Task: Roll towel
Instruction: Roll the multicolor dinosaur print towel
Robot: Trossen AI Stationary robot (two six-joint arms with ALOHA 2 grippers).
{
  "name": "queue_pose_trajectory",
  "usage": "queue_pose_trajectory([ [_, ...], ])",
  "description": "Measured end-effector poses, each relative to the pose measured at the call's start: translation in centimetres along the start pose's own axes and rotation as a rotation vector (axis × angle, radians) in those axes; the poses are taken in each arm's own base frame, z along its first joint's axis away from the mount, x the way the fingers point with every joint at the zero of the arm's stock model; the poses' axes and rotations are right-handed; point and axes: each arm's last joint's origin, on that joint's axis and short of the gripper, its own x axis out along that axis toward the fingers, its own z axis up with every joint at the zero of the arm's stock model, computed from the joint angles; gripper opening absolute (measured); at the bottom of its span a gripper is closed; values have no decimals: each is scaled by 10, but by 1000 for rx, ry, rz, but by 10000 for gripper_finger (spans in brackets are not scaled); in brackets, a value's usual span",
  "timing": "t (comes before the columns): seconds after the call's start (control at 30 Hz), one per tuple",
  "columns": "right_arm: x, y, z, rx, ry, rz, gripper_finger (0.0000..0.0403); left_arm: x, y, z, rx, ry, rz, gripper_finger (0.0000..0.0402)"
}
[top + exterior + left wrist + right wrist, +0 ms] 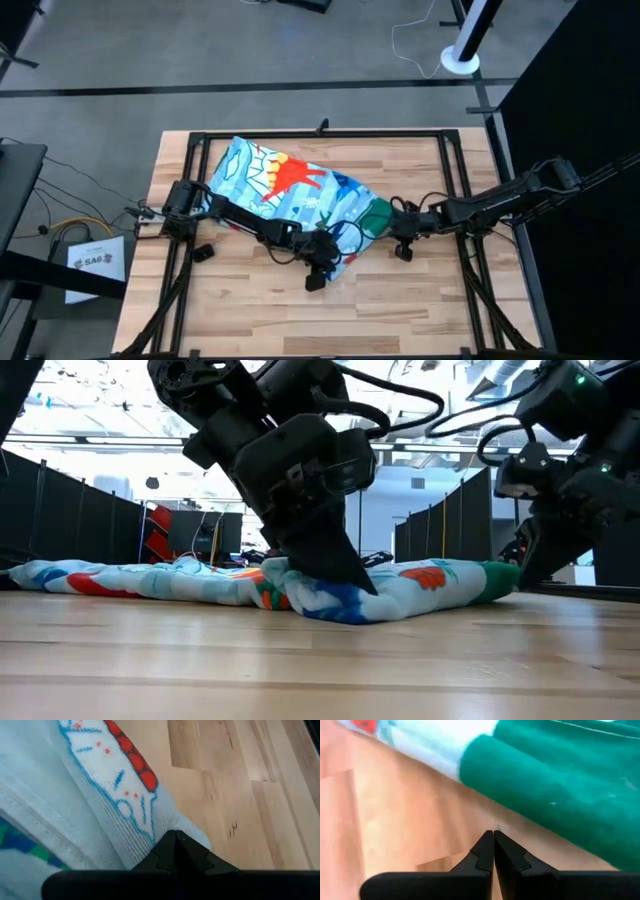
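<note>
The towel (290, 190) lies mostly flat with its near edge folded over, slanting from the table's far left to the middle right. It shows light-blue print with red motifs, and its right end (497, 577) is green. My left gripper (322, 262) is shut, with its tips down at the towel's near end (335, 600). My right gripper (493, 834) is shut over bare wood just beside the green end (555, 785), touching nothing. My left gripper meets the towel's folded near end (162, 817) with its shut fingertips, slanting down from above and from the table's left. The cloth lies on the table under and behind the tips. I see no cloth between the fingers.
A black metal frame (320, 133) runs around the wooden table top (260, 310). Bare wood stretches along the near side of the towel. Dark partitions and room clutter (180, 530) stand beyond the far edge.
</note>
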Motion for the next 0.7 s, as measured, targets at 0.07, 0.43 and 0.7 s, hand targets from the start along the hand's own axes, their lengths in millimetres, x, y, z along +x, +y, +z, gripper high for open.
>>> queue_pose_trajectory([
  [0.07,2,0,-2,15,2,-45,0,-2,1,1,2,-3,2,0],
  [0.43,31,31,-5,59,-60,6,0,-8,-1,8,-25,-35,-21,0],
  [0.7,41,45,-5,31,-72,-47,0,-37,-7,28,2,-115,-36,0],
])
